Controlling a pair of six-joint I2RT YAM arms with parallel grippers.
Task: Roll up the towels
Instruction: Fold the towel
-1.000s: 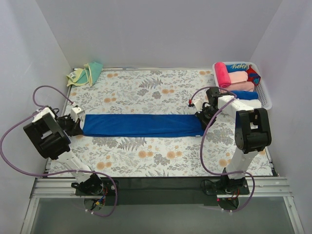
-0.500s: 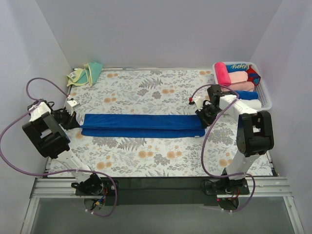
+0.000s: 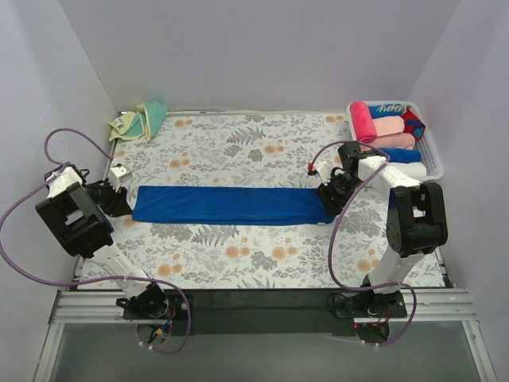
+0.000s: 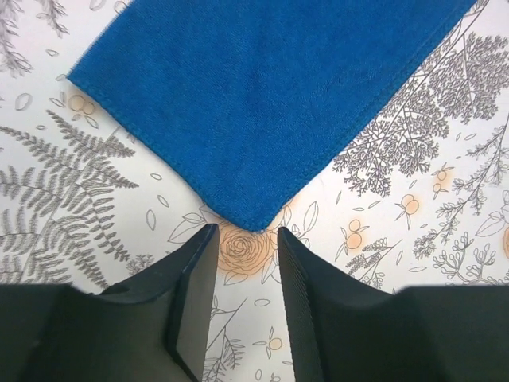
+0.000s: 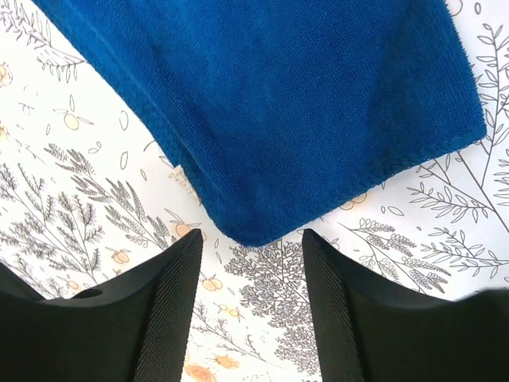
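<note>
The blue towel (image 3: 231,204) lies flat, a long strip across the mat (image 3: 238,147), likely straightened for rolling. The left gripper (image 4: 245,234) and right gripper (image 5: 250,237) sit at its ends, jaws parted, empty.

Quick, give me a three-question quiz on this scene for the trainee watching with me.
1. True or false: the blue towel is already rolled into a cylinder.
2. Where does the white basket sit? A) far right corner B) far left corner C) near edge, middle
3. Fill in: the left end effector holds ____.
Key: 1 false, it lies flat as a long strip; 2 A; 3 nothing, it is open.
</note>
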